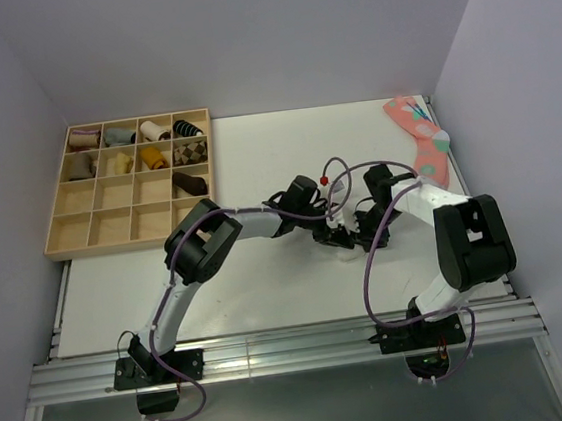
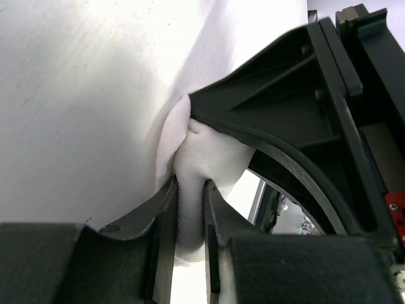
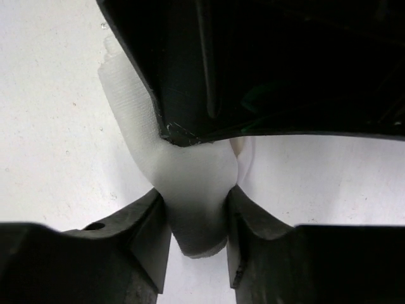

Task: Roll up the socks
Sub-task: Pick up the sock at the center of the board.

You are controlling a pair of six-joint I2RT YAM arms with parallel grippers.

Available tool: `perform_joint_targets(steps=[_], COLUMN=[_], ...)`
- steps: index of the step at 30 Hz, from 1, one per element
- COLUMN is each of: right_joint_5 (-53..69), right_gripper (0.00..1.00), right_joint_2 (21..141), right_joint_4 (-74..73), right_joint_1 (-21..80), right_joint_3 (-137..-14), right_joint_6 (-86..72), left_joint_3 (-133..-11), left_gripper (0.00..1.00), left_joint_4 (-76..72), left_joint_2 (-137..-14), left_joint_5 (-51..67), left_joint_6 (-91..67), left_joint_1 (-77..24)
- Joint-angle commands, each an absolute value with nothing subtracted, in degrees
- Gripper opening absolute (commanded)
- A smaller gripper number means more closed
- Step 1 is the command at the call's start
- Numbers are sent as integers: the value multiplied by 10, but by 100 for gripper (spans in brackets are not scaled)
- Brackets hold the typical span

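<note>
The socks (image 3: 193, 196) are sitting as a white bunch near the middle of the top view, a bit to the right, on the desk (image 1: 256, 163). The left jaws are pinching a thin fold of the white cloth btw them. The right jaws are pressing on a fatter lump, 1 jaw on each side, w/ its end poking out below. I think the roll is only partly made. What could go wrong: the 2 sets of jaws are sitting v. close, so they could bump. The cloth looks thin & floppy, so a fold could slip out & the roll could come undone. The pink sock (image 1: 419, 136) at upper right & the wooden tray (image 1: 66, 218) at upper left are lying well apart.
</note>
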State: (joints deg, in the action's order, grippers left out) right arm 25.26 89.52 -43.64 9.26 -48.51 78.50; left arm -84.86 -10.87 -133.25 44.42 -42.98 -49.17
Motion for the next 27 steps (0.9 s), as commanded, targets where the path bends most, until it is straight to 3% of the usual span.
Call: perform_joint_targets(steps=[1, 8, 11, 27], right_joint_5=[267, 267, 263, 256], right_gripper=[38, 7, 0, 0], right_joint_2=[919, 933, 926, 900], right_joint_4=[-455, -468, -456, -384], right_joint_1=[108, 112, 112, 112], right_joint_3=[-510, -526, -525, -503], right_joint_6=[787, 759, 735, 645], left_joint_3=[-833, -814, -783, -674], left_gripper=[2, 7, 11, 25], left_joint_4=[-2, -14, -54, -152], left_joint_2=[-1387, -1357, -1318, -1159], left_joint_5=[409, 375, 335, 136], left_joint_6=[-426, -467, -499, -531], left_joint_1=[-492, -487, -484, -484])
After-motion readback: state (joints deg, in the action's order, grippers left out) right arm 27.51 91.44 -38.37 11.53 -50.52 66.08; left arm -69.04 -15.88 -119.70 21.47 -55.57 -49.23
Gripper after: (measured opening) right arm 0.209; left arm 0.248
